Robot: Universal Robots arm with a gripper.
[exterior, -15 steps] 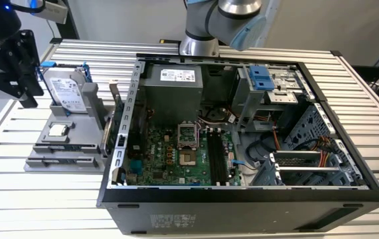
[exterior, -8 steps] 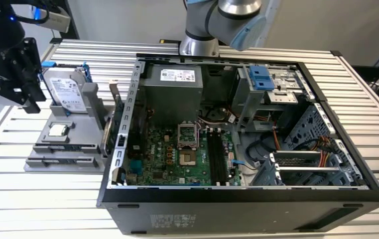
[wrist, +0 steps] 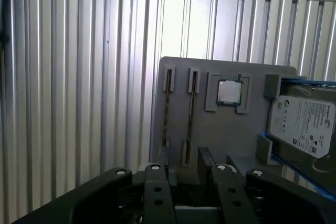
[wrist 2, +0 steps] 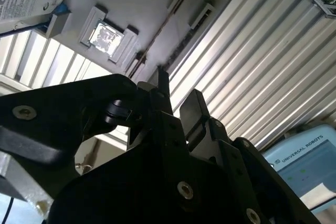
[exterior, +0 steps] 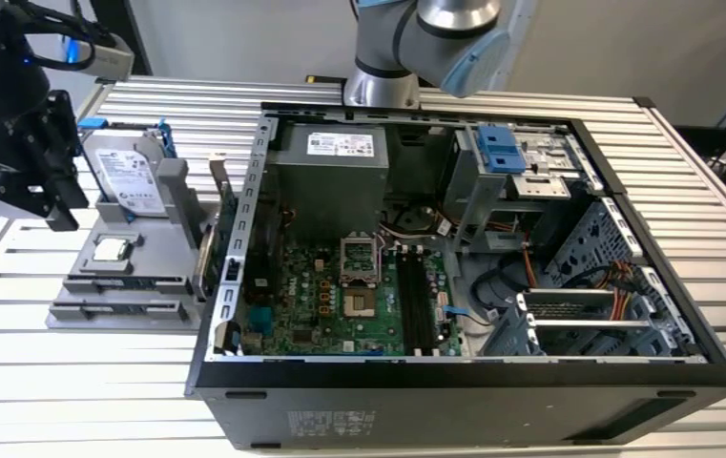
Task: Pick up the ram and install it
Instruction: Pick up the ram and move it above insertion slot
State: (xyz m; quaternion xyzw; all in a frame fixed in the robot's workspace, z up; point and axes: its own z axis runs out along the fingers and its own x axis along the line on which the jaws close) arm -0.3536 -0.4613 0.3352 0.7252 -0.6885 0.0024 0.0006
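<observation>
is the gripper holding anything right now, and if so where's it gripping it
Nothing is held: the gripper has its fingers apart with an empty gap between them, by the grey tray.

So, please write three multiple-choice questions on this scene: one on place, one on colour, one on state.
1. Where is the gripper, relative to the computer case? A. inside it; B. outside it, near the grey tray; C. on top of it.
2. What colour are the rails of the hard drive? A. blue; B. red; C. yellow.
3. In what state is the case? A. shut; B. upside down; C. open, its board showing.
Key: 1 B: it hangs at the exterior view's left, beside the tray. 2 A: blue edges flank the drive. 3 C: its inside lies bare.
</observation>
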